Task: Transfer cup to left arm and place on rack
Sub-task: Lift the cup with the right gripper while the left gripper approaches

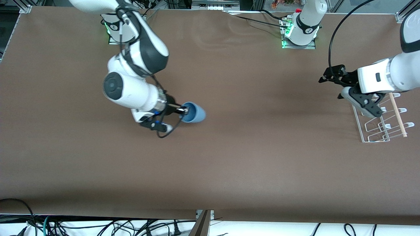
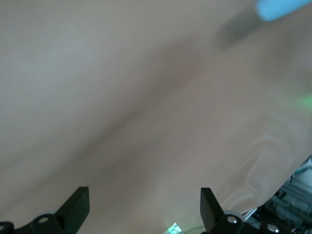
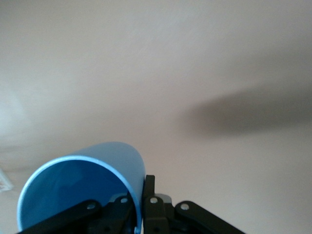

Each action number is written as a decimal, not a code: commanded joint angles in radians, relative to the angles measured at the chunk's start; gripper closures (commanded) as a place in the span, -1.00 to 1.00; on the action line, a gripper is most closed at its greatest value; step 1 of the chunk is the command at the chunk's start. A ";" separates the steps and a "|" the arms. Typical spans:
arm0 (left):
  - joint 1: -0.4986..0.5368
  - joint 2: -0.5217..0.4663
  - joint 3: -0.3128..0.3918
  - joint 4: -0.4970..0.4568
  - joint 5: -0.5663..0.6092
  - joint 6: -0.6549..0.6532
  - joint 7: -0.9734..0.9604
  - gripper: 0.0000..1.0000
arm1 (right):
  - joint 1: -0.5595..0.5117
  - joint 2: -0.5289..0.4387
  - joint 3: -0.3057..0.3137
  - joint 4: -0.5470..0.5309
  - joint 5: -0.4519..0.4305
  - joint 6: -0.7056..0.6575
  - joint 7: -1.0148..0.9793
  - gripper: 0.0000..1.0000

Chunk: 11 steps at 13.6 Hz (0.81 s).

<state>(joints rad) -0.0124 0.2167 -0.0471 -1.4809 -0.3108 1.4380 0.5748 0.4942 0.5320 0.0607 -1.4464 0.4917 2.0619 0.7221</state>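
Observation:
The light-blue cup (image 1: 194,112) hangs tilted on its side over the table toward the right arm's end. My right gripper (image 1: 183,110) is shut on its rim. In the right wrist view one finger is inside the cup (image 3: 83,185) and one outside, with the gripper (image 3: 141,195) pinching the wall. My left gripper (image 1: 329,76) is open and empty, in the air beside the white wire rack (image 1: 384,123), pointing toward the cup. In the left wrist view the gripper (image 2: 145,204) has wide-spread fingers over bare table, and the cup (image 2: 282,7) shows far off.
The rack stands near the left arm's end of the brown table (image 1: 249,154), with a pale wooden rod (image 1: 397,114) along one side. The arm bases (image 1: 300,32) stand along the edge farthest from the front camera. Cables lie off the near edge.

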 commanded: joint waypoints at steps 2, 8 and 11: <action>-0.008 0.010 -0.035 -0.051 -0.045 0.074 0.310 -1.00 | 0.093 0.111 -0.001 0.145 0.172 0.142 0.254 1.00; -0.008 0.032 -0.095 -0.206 -0.174 0.297 0.715 -1.00 | 0.207 0.146 -0.001 0.161 0.436 0.391 0.413 1.00; -0.009 0.046 -0.124 -0.208 -0.157 0.405 0.842 -1.00 | 0.221 0.149 -0.001 0.165 0.520 0.432 0.447 1.00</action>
<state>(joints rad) -0.0262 0.2718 -0.1490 -1.6779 -0.4581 1.7805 1.3271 0.7043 0.6644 0.0651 -1.3181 0.9600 2.4731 1.1287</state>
